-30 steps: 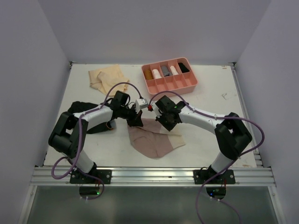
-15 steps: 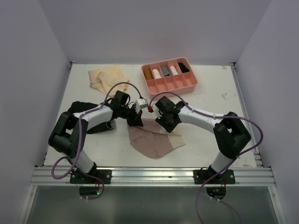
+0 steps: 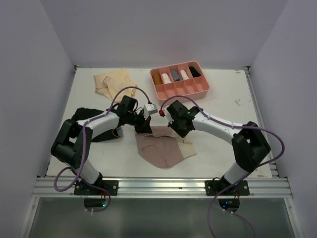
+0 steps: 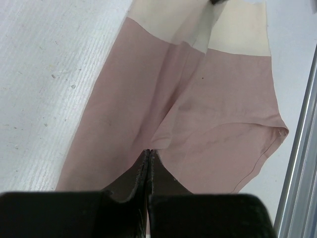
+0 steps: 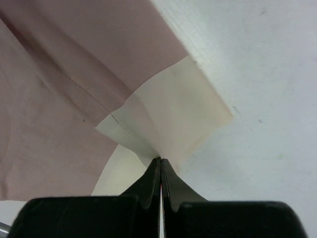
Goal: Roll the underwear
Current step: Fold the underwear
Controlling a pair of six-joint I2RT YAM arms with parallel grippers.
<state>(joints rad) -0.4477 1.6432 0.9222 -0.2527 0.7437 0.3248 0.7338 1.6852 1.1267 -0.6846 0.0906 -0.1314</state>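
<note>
Both left fingers (image 4: pixel 132 179) and right fingers (image 5: pixel 148 182) are pinched shut on the pink underwear (image 3: pixel 166 151), mid-fold I'd guess, so next they'd drag that edge over together.

My white table (image 3: pixel 228 99) carries four things. The dusty pink underwear (image 3: pixel 163 151), with its cream patches, lies spread near the middle front. The black underwear (image 3: pixel 85 115) lies crumpled at the left and the pale tan underwear (image 3: pixel 113 83) at the back left. A pink divided tray (image 3: pixel 181 93) sits far back, well apart from all three.
</note>
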